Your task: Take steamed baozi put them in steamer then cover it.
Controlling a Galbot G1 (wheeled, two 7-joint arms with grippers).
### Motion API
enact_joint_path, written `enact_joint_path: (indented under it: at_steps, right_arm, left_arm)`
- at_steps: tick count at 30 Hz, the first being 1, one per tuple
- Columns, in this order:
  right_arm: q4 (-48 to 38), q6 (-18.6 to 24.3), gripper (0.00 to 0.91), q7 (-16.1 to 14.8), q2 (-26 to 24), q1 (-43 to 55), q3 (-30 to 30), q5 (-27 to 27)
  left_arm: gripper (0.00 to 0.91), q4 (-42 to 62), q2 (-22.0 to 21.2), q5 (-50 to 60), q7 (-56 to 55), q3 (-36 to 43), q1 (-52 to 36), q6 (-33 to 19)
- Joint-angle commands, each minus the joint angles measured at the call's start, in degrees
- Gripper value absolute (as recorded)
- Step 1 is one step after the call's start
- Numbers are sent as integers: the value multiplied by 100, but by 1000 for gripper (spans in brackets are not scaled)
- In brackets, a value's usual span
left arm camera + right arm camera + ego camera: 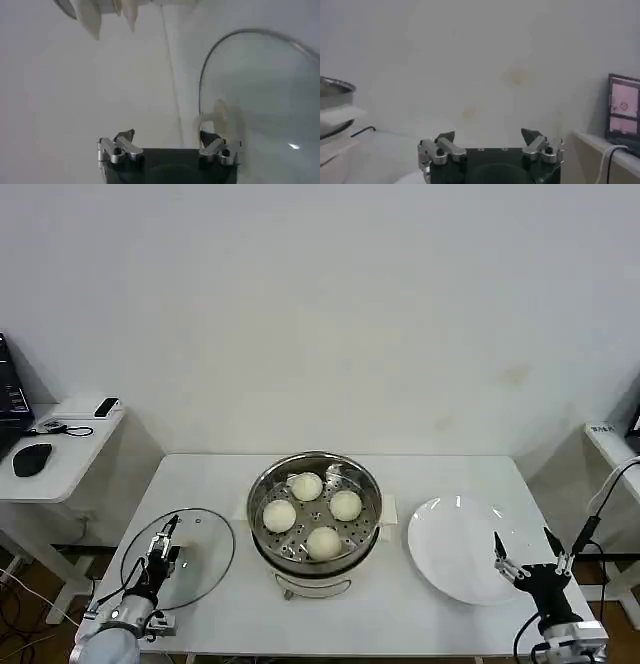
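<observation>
The steamer [315,519] stands uncovered at mid-table, and several cream-white baozi [306,486] rest on its perforated tray. Its rim also shows in the right wrist view [332,92]. To its left the glass cover [200,559] lies flat on the table. My left gripper [166,536] hangs low over the cover's middle, open. In the left wrist view the left gripper [166,136] holds nothing, and one fingertip [207,136] is close to the cover's white handle [215,119]. My right gripper [522,544] is open and empty above the plate's right side, as the right wrist view [488,135] confirms.
A bare white plate [455,549] lies to the right of the steamer. A side table at far left carries a mouse [32,459] and a phone [106,406]. A shelf with a small screen [624,107] and cables stands at far right.
</observation>
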Motion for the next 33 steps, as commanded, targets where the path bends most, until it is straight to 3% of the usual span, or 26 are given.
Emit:
enact_joint_path:
  at_steps: [1, 2, 4, 24, 33]
  right_arm:
    - [-2, 21, 907, -8, 25, -57, 15, -17]
    - [0, 24, 907, -9, 22, -63, 13, -18]
    - [3, 29, 907, -14, 13, -65, 14, -14]
    - [-29, 16, 907, -23, 5, 13, -57, -22]
    - [-2, 24, 907, -50, -15, -6, -80, -38]
  left_arm:
    - [474, 327, -19, 71, 34, 57, -294, 15]
    - [171, 349, -33, 74, 42, 46, -293, 17]
    - [0, 370, -39, 71, 35, 33, -284, 15]
    - [0, 89, -94, -33, -60, -120, -175, 48]
    - [0, -1150, -283, -359, 19, -376, 535, 800]
